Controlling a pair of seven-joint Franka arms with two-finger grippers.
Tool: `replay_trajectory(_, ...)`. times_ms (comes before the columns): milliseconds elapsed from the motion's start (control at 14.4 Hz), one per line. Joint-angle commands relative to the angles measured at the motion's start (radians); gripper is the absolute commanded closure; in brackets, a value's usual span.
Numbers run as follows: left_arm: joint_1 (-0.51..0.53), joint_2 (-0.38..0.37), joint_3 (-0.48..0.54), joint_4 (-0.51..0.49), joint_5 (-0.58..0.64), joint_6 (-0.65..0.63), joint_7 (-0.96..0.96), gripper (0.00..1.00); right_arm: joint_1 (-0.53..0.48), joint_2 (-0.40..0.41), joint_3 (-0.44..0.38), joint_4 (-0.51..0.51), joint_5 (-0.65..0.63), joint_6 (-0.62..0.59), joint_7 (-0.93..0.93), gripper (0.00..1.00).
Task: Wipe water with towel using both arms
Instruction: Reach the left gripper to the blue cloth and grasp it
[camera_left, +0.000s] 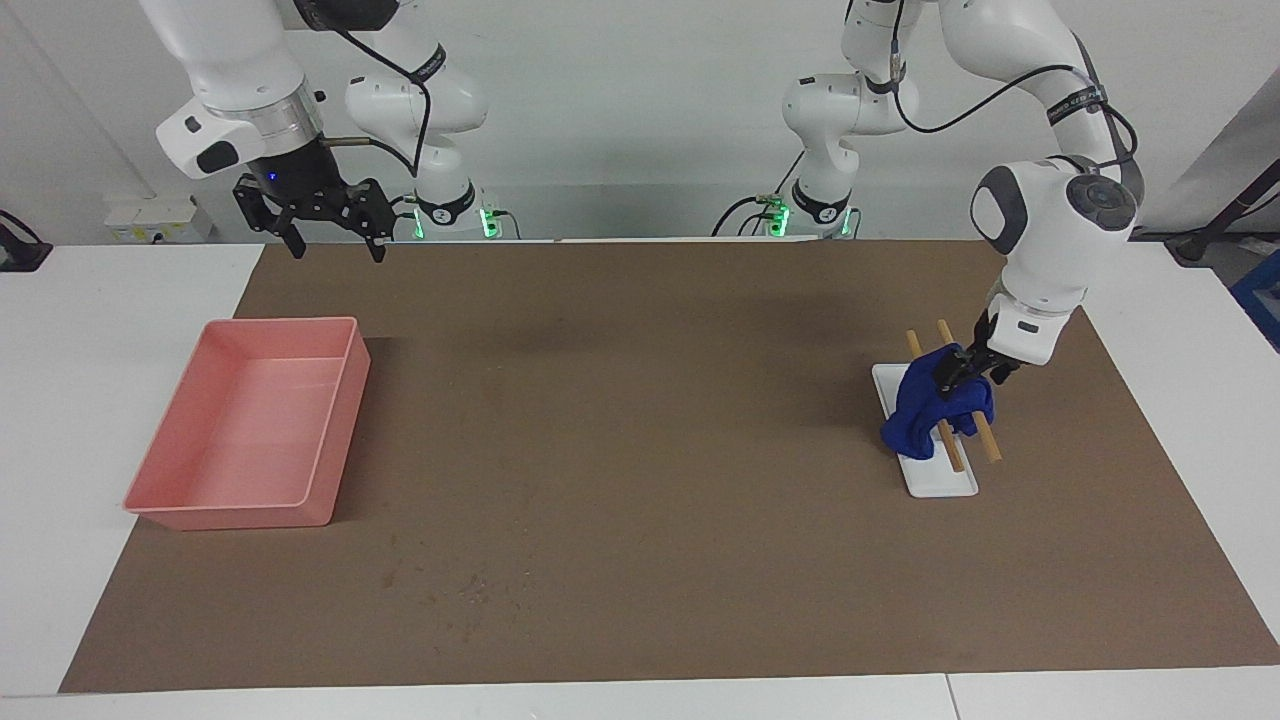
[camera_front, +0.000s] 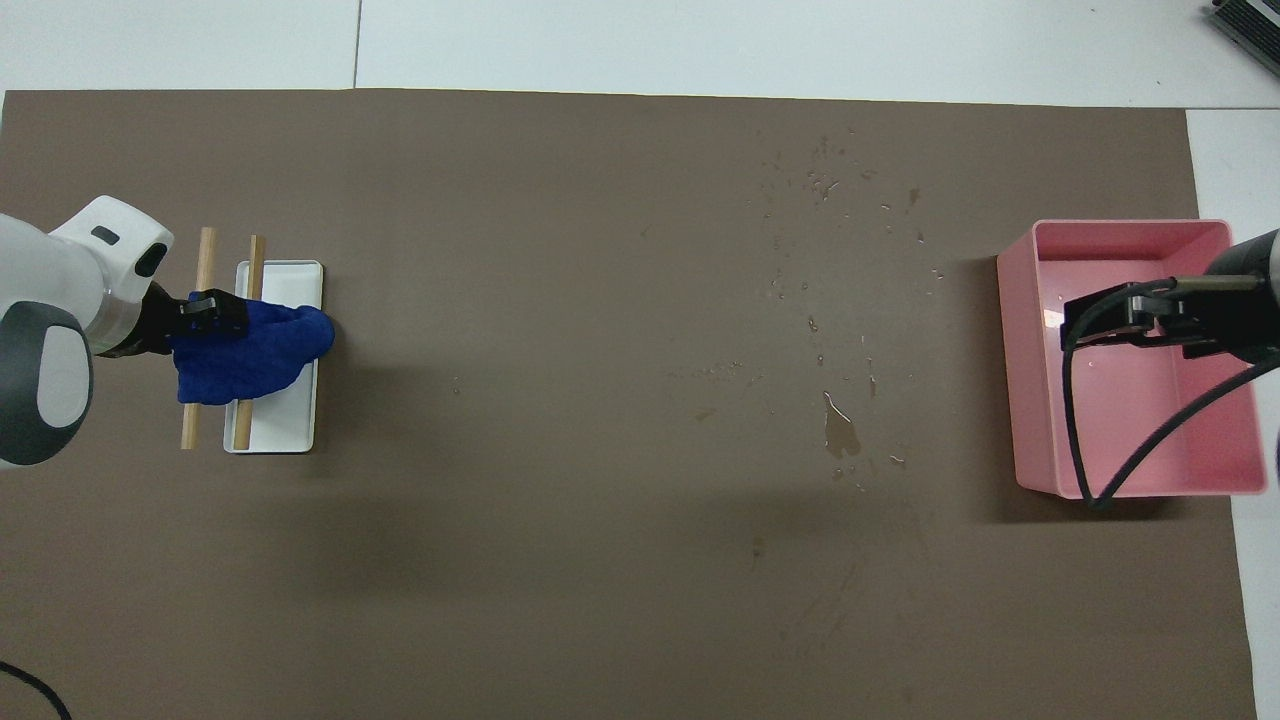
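Note:
The blue towel (camera_left: 925, 405) (camera_front: 255, 350) hangs bunched over two wooden sticks (camera_left: 985, 440) (camera_front: 190, 425) that lie across a small white tray (camera_left: 940, 480) (camera_front: 280, 425) at the left arm's end of the table. My left gripper (camera_left: 955, 372) (camera_front: 215, 315) is pressed into the top of the towel, on its edge nearest the left arm. My right gripper (camera_left: 335, 240) (camera_front: 1110, 320) hangs open and empty, high above the pink tray's (camera_left: 330, 440) (camera_front: 1010, 400) end of the table. Water drops and a small puddle (camera_front: 840, 435) lie on the brown mat (camera_left: 640, 400).
More droplets (camera_front: 820, 180) are scattered on the mat farther from the robots than the puddle. A black cable (camera_front: 1130, 460) loops from the right arm over the pink tray. White table (camera_left: 100, 300) shows around the mat.

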Motion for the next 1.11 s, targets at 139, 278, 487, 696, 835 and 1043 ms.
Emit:
replay_trajectory(139, 0.007, -0.014, -0.003, 0.007, 0.018, -0.075, 0.007, 0.96, -0.010, -0.009, 0.005, -0.014, 0.025, 0.008, 0.016, 0.00)
replay_trajectory(278, 0.004, -0.013, -0.003, 0.022, 0.018, -0.099, 0.004, 1.00, -0.010, -0.009, 0.005, -0.014, 0.023, 0.008, 0.016, 0.00)
replay_trajectory(487, -0.002, -0.004, -0.003, 0.082, 0.039, -0.179, -0.004, 1.00, -0.010, -0.011, 0.005, -0.016, 0.025, 0.008, 0.017, 0.00)
replay_trajectory(696, -0.032, 0.027, -0.007, 0.195, 0.048, -0.306, -0.088, 1.00, -0.010, -0.011, 0.005, -0.017, 0.023, 0.008, 0.017, 0.00)
replay_trajectory(835, -0.059, 0.045, -0.009, 0.266, 0.039, -0.377, -0.163, 1.00, -0.010, -0.012, 0.005, -0.017, 0.023, 0.008, 0.017, 0.00)
replay_trajectory(1043, -0.069, 0.045, -0.015, 0.333, -0.046, -0.455, -0.306, 1.00, -0.010, -0.012, 0.005, -0.019, 0.023, 0.008, 0.017, 0.00)
